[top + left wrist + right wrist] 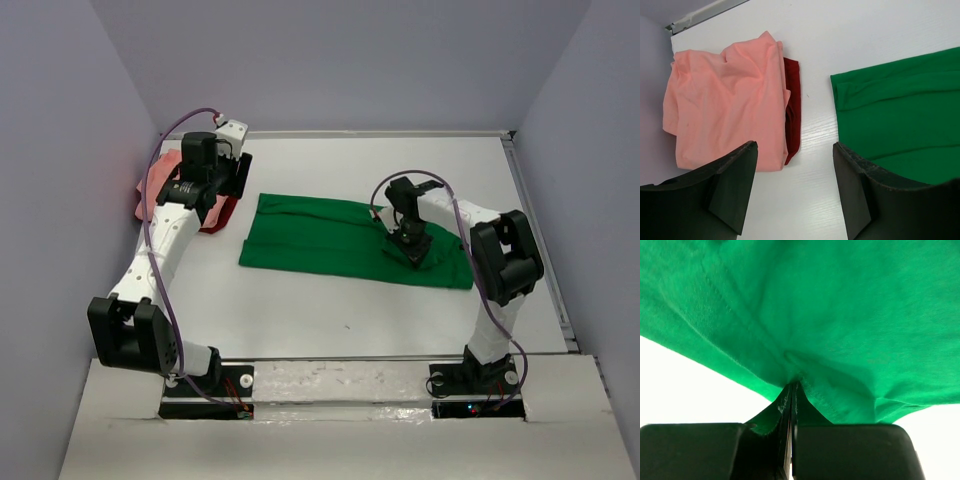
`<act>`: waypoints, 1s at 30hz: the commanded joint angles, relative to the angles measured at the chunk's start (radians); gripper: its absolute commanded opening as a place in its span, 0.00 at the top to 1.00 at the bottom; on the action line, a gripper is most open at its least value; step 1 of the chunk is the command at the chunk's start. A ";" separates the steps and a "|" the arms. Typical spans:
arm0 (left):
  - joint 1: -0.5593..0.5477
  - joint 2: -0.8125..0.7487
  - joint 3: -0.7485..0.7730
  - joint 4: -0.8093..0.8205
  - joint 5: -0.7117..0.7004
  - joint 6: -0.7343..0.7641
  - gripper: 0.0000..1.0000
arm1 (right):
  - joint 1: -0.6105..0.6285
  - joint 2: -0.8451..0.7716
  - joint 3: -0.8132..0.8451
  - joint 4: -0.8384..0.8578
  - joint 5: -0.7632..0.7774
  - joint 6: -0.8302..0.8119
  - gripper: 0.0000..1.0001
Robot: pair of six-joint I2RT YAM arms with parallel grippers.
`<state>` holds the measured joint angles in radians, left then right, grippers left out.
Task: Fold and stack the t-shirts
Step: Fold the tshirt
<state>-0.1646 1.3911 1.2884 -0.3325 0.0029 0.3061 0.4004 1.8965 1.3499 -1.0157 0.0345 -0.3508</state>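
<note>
Green t-shirt (320,240) in tight right end effector (413,250), wrist steeply down.

White-shelled left arm (160,248) & right arm (465,210), black joint housings, thin purple cable (190,114) along each. Black base plates (205,398). Left gripper (795,147): matte-black blocky fingers (732,190).

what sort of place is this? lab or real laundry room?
Most likely a lab test cell. A white table is boxed in by plain grey walls, with the left arm and right arm bolted at its near edge; a green t-shirt and a salmon-pink t-shirt are the workpieces.
</note>
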 commanded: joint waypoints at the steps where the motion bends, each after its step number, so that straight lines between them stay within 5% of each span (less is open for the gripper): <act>1: -0.007 -0.053 -0.017 0.023 0.019 0.008 0.27 | -0.003 -0.037 -0.040 -0.011 -0.071 0.013 1.00; 16: -0.007 -0.052 -0.014 0.016 0.009 0.007 0.26 | -0.003 -0.066 -0.003 -0.076 -0.308 -0.023 1.00; 30: -0.007 -0.053 -0.020 0.016 0.011 0.007 0.26 | -0.014 -0.096 0.034 -0.028 0.083 0.010 1.00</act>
<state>-0.1684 1.3731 1.2690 -0.3325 0.0063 0.3065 0.3958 1.8053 1.4055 -1.0630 0.0032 -0.3511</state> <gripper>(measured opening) 0.736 0.010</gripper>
